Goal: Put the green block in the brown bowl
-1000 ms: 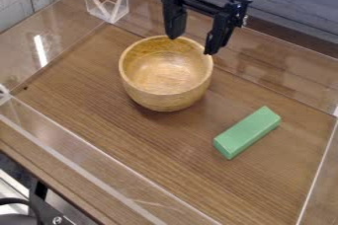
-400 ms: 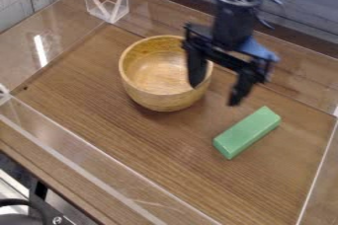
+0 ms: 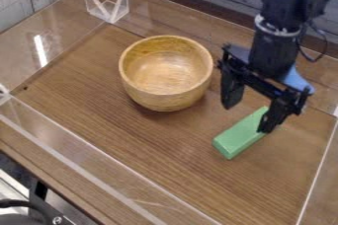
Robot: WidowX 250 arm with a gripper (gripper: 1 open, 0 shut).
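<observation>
Having swung away from above the brown bowl (image 3: pixel 166 72), the gripper (image 3: pixel 254 106) now hangs over the green block (image 3: pixel 247 133), fingers (image 3: pixel 231 88) spread wide and empty, the block lying on the desk (image 3: pixel 119 150) beside the bowl, apparently about to be grasped.

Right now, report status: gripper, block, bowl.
Gripper open, empty, pointing down over the green block's far end. Green block flat on the table, not gripped. Brown bowl empty, left of the block. Nothing between them.
</observation>
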